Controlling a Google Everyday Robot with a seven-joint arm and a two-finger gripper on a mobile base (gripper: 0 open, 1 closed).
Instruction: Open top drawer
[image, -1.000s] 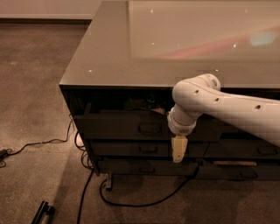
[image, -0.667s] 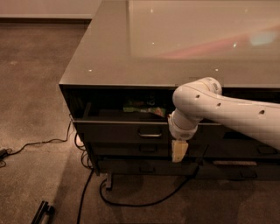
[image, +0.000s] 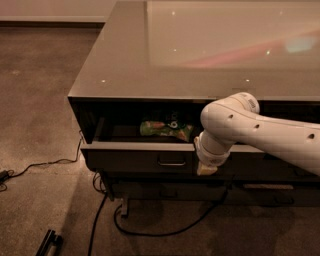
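The top drawer (image: 135, 159) is a wide dark grey-brown front with a small metal pull (image: 171, 162) at its centre. It stands pulled out from under the glossy counter (image: 125, 60), and a green snack bag (image: 165, 129) shows inside it. My gripper (image: 206, 169) hangs at the end of the white arm (image: 260, 131), just right of the pull and against the drawer front. Only its pale tip shows below the wrist.
Lower drawer fronts (image: 175, 191) sit in shadow under the open one, and another front (image: 265, 187) lies to the right. Black cables (image: 100, 210) trail across the concrete floor below the cabinet. A dark object (image: 47, 243) lies on the floor at bottom left.
The top drawer has slid further out toward the camera, showing the bag inside. The arm and gripper have drawn back with it.
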